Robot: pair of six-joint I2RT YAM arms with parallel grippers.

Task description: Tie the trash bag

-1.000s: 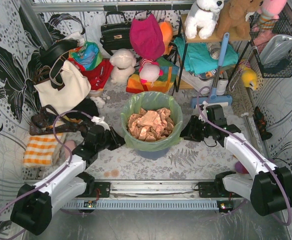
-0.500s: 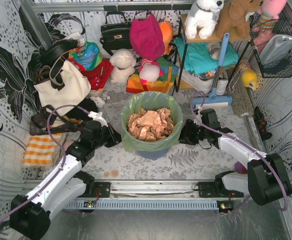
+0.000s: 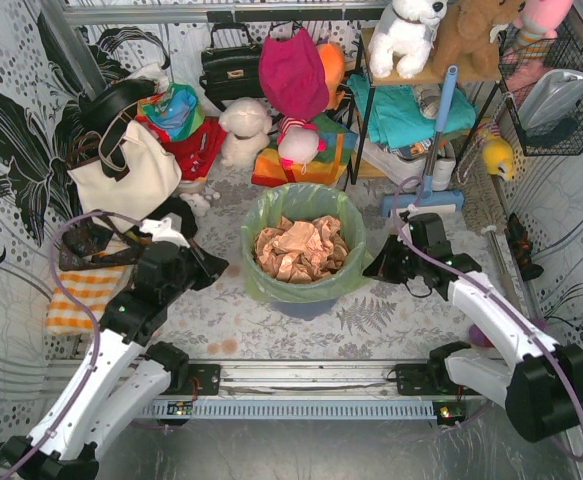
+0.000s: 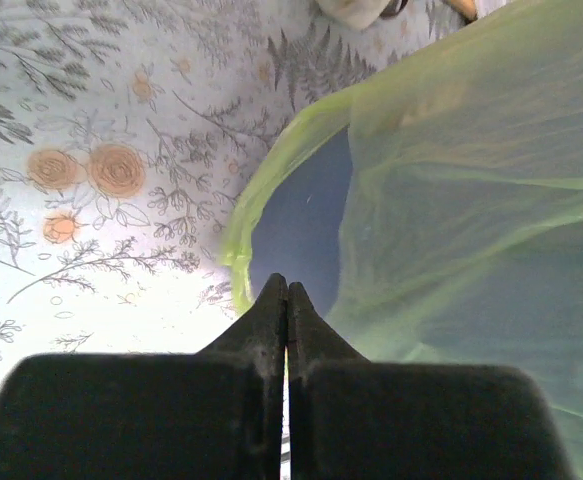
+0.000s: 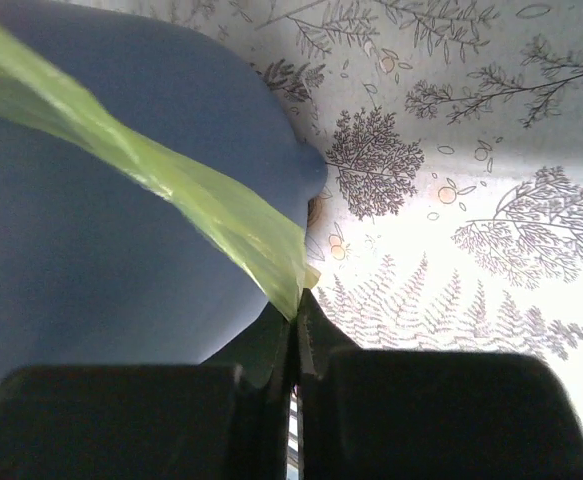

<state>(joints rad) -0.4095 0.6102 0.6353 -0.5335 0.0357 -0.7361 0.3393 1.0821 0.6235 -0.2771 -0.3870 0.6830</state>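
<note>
Fern-and-flower print covers the tabletop [image 3: 371, 320], with handbags and soft toys heaped along the back wall. At its middle stands the trash bag [image 3: 301, 288], lining a round blue-grey bin [image 5: 91, 220], with its rim folded down over the outside and crumpled brown paper [image 3: 299, 250] filling it. The right jaws are clenched on a twisted strip of the bag's hem, which runs taut from the bin's side into their tips in the right wrist view. The left jaws are clenched too, tips just beside the hem on the bin's other side; no film shows between them, so they look empty. The bag should handle as thin, limp, slick film: nearly weightless, easy to stretch or tear under a hard tug, and prone to slipping out of a shallow pinch. The paper load looks light, so lifting the rim may drag the bin along. The best hold is likely the hem, bunched thick on opposite sides with enough slack to cross and knot
</note>
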